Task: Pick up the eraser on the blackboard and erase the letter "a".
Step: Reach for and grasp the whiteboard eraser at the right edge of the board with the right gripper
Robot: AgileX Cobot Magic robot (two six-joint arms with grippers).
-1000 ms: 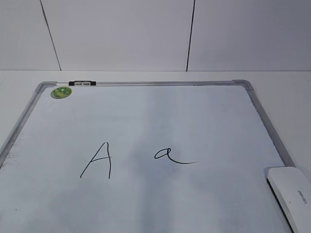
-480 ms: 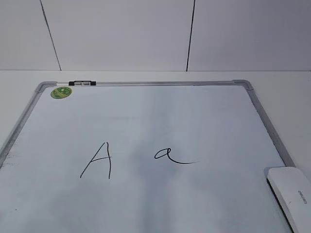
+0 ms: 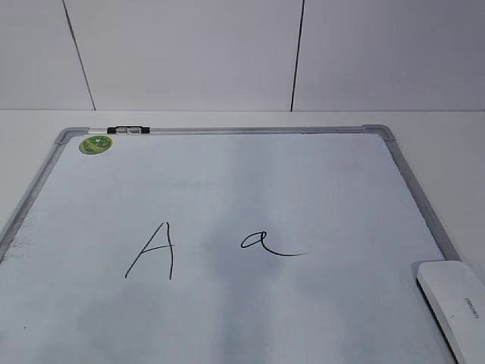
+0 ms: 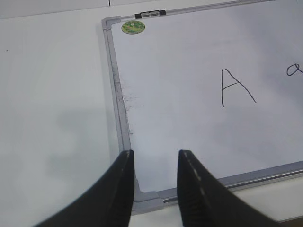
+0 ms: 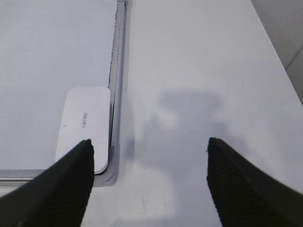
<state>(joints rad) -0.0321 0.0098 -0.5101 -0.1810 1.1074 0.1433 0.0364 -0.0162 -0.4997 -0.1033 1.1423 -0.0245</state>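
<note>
My right claw [image 5: 149, 144] hangs wide open, gripping nothing; my left claw [image 4: 156, 158] is parted too. The white oblong plastic eraser [image 3: 455, 303] lies at lower right on the grey-framed white blackboard [image 3: 413, 189], well right of the cursive letter "a" [image 3: 261, 243].

Exterior view: eraser [image 3: 453, 299] cut off at bottom-right edge, blackboard [image 3: 227, 182] cropped left and bottom. Left wrist view: letter "a" [image 4: 296, 70] clipped at right edge. Eraser lettering too small to read.
</note>
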